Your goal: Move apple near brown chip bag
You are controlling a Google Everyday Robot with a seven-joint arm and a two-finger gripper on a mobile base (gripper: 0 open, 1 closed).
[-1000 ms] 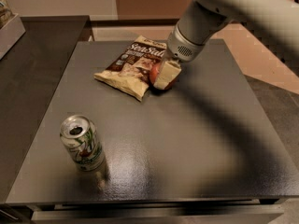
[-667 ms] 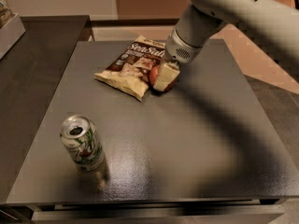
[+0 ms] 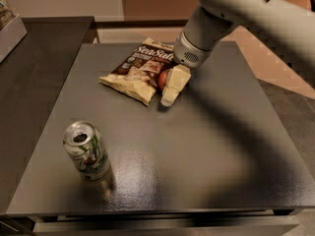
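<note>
The brown chip bag (image 3: 140,68) lies flat at the back middle of the dark table, with white "Sea Salt" lettering. The red apple (image 3: 163,78) sits low at the bag's right edge, touching or almost touching it, and is partly hidden by a cream block. My gripper (image 3: 171,88) reaches down from the upper right on the big white arm (image 3: 246,9). The cream block rests against the apple's right side, on the table.
A white-green drink can (image 3: 87,151) stands upright at the front left of the table (image 3: 197,156). A darker counter (image 3: 34,73) adjoins on the left, with a pale box edge (image 3: 9,33) at the far left. The floor drops away on the right.
The gripper has opened and let go of the cream block. The gripper stays at the apple beside the bag, and the arm has shifted only slightly. The can and bag have not moved.
</note>
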